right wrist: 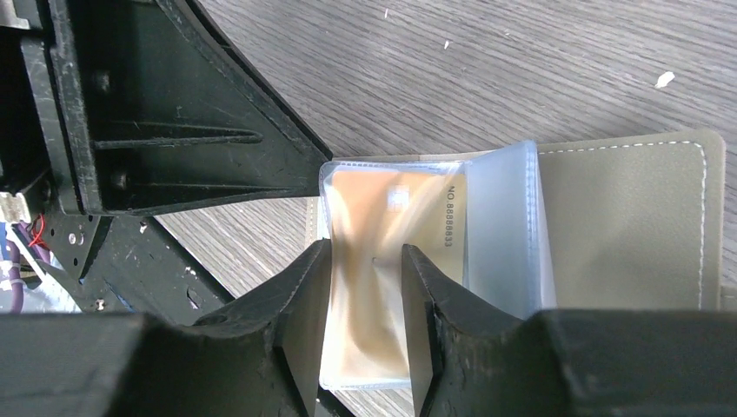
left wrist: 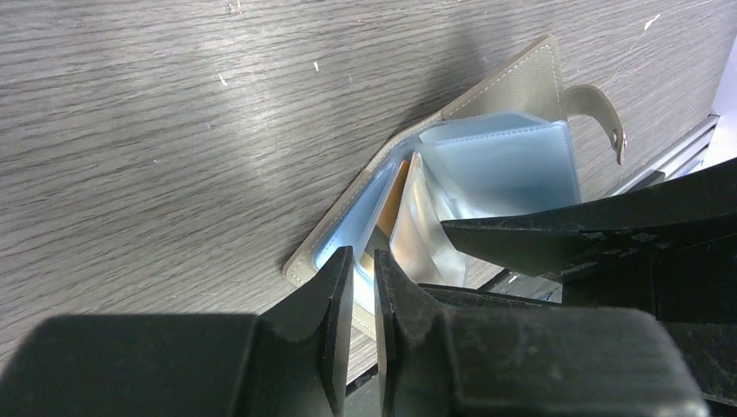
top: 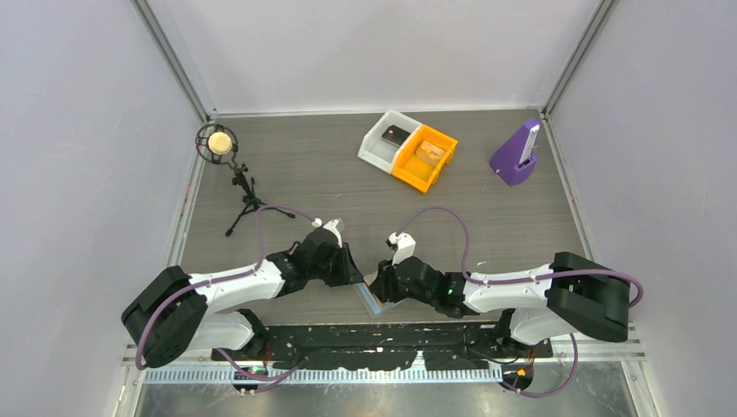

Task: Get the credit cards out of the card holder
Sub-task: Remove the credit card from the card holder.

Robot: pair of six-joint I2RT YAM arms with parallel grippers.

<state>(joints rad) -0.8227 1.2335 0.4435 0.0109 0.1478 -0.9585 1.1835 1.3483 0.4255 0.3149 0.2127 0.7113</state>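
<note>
**Sleeve may come away with the card**

The holder (left wrist: 513, 87) lies open at the near edge of the tabletop (left wrist: 174, 130), about midway along it, between the two arms. The left gripper (left wrist: 363, 295) is at a clear sleeve's far-left corner, fingers almost together. The right gripper (right wrist: 367, 261) hangs over the gold card (right wrist: 382, 200), fingers apart on either side of it, with nothing clearly clamped.

The card sits inside a clear sleeve (right wrist: 504, 226), and several sleeves fan up loosely. If the right fingers close on plastic as well as card, a pull likely drags the whole holder. A left pinch there would cover only a small corner, so it may slip and let the holder slide off the near edge. The two grippers stand just beside each other and could knock together.

The white bin (top: 382, 143) and orange bin (top: 426, 156) sit side by side, towards the far edge. If the card is meant for them, a thin edge grip could drop it on the way.
</note>
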